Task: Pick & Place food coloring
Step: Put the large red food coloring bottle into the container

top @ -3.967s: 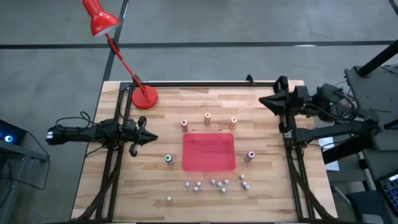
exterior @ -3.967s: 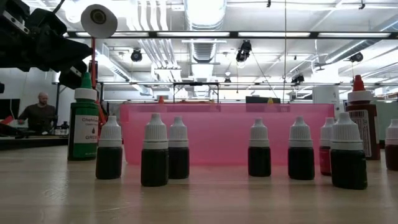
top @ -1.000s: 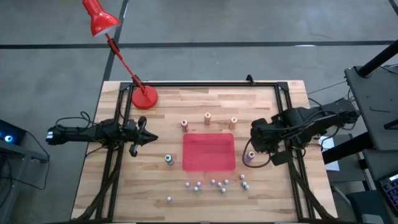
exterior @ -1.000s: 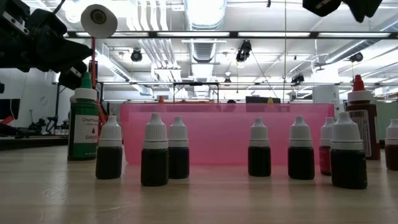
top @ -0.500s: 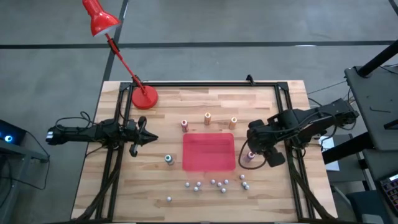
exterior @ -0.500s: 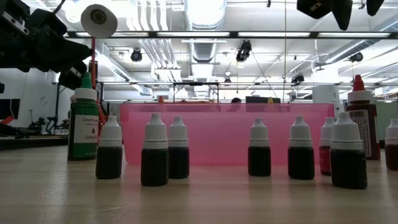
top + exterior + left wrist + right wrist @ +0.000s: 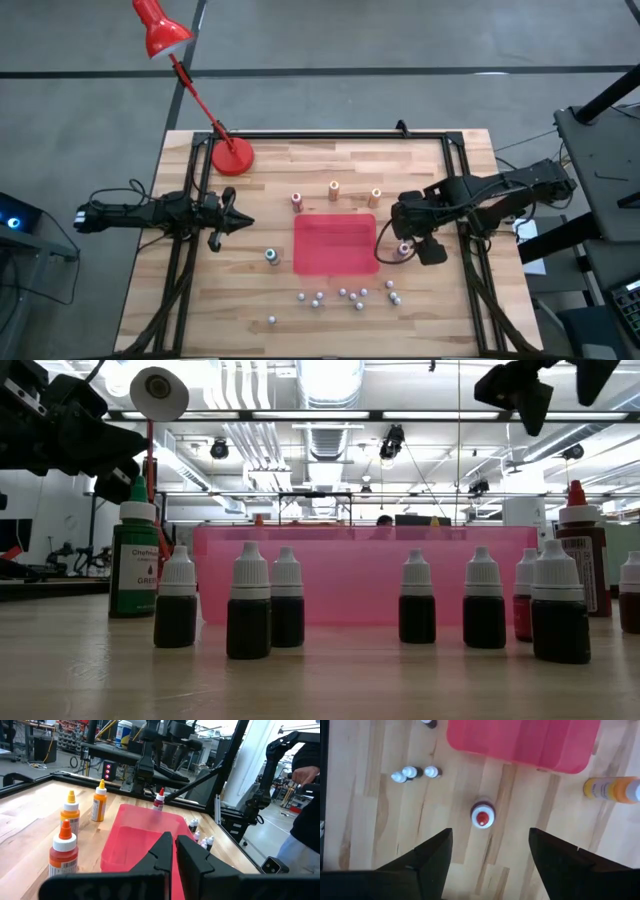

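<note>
In the right wrist view, the right tool (image 7: 490,852) hangs with its fingers spread wide above a red-capped food coloring bottle (image 7: 482,815), which stands upright on the wooden counter (image 7: 380,805) at the centre of the frame, between the two fingers' lines and untouched, just short of the pink tray (image 7: 525,740) at the top. In the high view that bottle (image 7: 402,250) sits right of the tray (image 7: 335,243), whose inside looks bare, with the other bottles around it: green (image 7: 271,256) at lower left, red (image 7: 296,201), orange (image 7: 333,189) and yellow-orange (image 7: 375,197) above. The left tool (image 7: 240,221) waits pressed together at mid-left.
</note>
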Robot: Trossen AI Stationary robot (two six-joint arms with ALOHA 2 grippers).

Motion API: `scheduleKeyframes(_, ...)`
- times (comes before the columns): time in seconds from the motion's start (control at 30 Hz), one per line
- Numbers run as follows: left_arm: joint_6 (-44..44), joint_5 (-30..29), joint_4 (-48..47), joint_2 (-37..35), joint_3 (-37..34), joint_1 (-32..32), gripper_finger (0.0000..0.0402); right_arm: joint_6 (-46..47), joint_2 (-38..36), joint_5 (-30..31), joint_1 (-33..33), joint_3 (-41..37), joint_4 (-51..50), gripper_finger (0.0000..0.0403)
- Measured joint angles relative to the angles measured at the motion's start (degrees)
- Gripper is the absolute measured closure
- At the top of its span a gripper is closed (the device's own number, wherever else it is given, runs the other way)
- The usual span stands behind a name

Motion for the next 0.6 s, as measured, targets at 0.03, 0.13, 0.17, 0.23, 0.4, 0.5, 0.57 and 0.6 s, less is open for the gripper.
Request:
scheduleKeyframes(0.03, 0.0, 0.0, 0.0, 0.0, 0.0, 0.0, 0.0402, 0.0, 0.0, 0.0, -0.3, 0.0, 0.0, 0.0147)
scheduleKeyframes(0.13, 0.0, 0.0, 0.0, 0.0, 0.0, 0.0, 0.0402, 0.1, 0.0, 0.0, -0.9, 0.0, 0.0, 0.0149)
scheduleKeyframes(0.17, 0.0, 0.0, 0.0, 0.0, 0.0, 0.0, 0.0402, 0.1, 0.0, 0.0, -0.9, 0.0, 0.0, 0.0149)
scheduleKeyframes(0.23, 0.0, 0.0, 0.0, 0.0, 0.0, 0.0, 0.0402, 0.1, -0.1, 0.0, -0.9, 0.0, 0.1, 0.0149)
scheduleKeyframes(0.4, 0.0, 0.0, 0.0, 0.0, 0.0, 0.0, 0.0402, 0.0, -0.8, 0.0, -1.3, -2.0, 1.8, 0.0147)
scheduleKeyframes(0.5, 0.0, 0.0, 0.0, 0.0, 0.0, 0.0, 0.0402, -0.1, -0.4, 0.0, -1.3, -4.5, 3.1, 0.0147)
scheduleKeyframes(0.57, 0.0, 0.0, 0.0, 0.0, 0.0, 0.0, 0.0402, -0.2, -0.4, -0.1, -1.3, -6.0, 3.5, 0.0147)
scheduleKeyframes(0.6, 0.0, 0.0, 0.0, 0.0, 0.0, 0.0, 0.0402, -0.4, -0.4, -0.1, -1.3, -6.7, 4.1, 0.0148)
